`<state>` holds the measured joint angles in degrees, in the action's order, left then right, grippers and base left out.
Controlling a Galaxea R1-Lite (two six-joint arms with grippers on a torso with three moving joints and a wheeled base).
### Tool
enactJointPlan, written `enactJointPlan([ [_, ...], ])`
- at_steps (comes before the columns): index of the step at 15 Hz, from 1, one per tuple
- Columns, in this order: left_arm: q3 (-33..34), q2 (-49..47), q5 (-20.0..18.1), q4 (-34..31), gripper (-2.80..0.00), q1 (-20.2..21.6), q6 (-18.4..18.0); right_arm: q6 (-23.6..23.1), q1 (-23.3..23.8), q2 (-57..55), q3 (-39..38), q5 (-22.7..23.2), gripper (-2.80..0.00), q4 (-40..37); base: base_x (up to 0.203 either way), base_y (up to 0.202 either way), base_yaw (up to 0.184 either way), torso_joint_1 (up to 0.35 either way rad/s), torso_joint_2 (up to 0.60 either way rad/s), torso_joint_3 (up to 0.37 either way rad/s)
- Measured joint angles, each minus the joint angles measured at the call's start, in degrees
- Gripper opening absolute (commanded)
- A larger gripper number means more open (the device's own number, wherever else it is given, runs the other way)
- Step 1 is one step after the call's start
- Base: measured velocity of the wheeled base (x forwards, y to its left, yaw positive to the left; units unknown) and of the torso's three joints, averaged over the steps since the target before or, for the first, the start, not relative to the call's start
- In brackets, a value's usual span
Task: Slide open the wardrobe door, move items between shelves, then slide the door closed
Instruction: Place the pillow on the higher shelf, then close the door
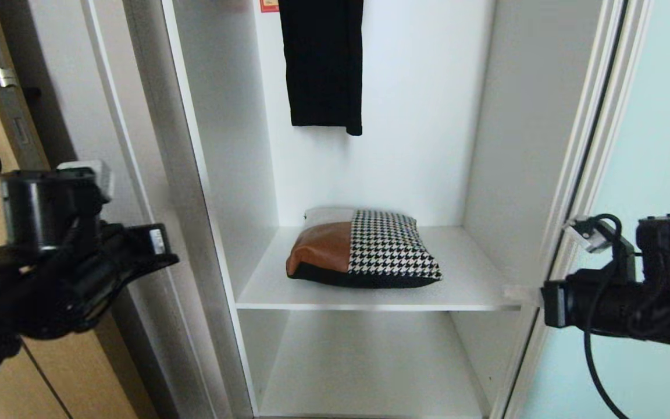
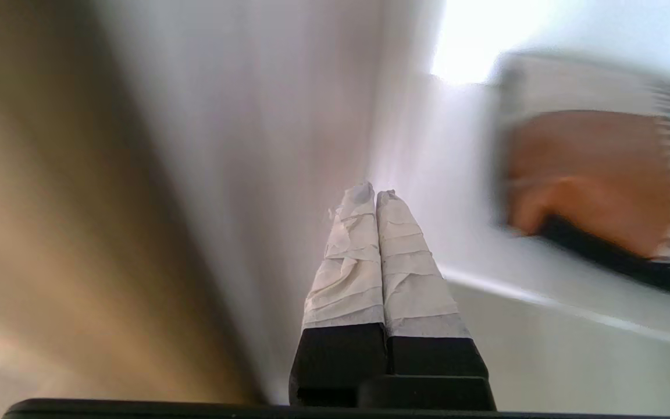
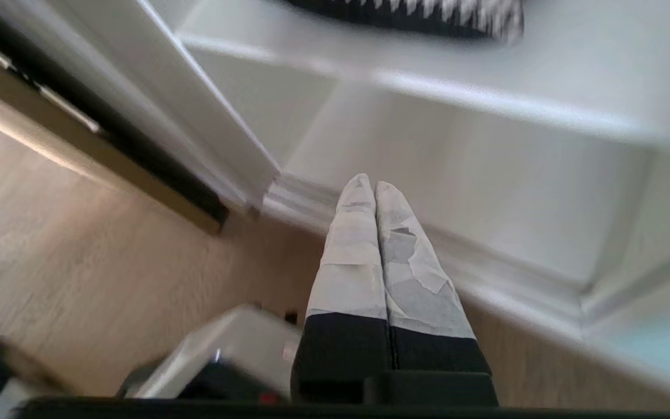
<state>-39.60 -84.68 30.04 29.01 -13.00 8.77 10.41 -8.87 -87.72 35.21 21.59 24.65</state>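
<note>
Head view: door (image 1: 655, 174) slid aside right of bag (image 1: 364, 250); bag flat on upper shelf (image 1: 469, 279), lower shelf (image 1: 370, 372) beneath.
Left wrist: left gripper (image 2: 373, 195) pressed together, empty, short of bag.
Right wrist: right gripper (image 3: 370, 185) likewise, below bag.

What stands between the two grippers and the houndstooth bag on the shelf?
Nothing visible does. The sliding door is pushed aside to the right, so the wardrobe front is open. The houndstooth bag lies alone on the upper shelf. The left gripper and right gripper, both shut, hang outside the opening.
</note>
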Motion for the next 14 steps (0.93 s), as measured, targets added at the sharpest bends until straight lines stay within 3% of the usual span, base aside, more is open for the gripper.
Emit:
enactJointPlan([
  [3,10.34,11.61,4.10,-0.21,-2.80,4.33,-0.17,0.17,0.22,9.77,-10.05,-0.99,-2.80,-0.93,0.000,0.000,0.000,0.000,0.00,0.000],
  [7,22.14,27.84,5.84,-0.41,-2.80,10.00,-2.23,0.24,0.97,22.46,-18.99,-1.85,-2.80,-3.43,0.000,0.000,0.000,0.000,0.00,0.000],
  [14,34.60,53.34,5.98,-5.71,-2.80,13.04,-5.66,0.28,1.44,44.75,-19.81,-2.14,-2.80,-22.84,0.000,0.000,0.000,0.000,0.00,0.000],
])
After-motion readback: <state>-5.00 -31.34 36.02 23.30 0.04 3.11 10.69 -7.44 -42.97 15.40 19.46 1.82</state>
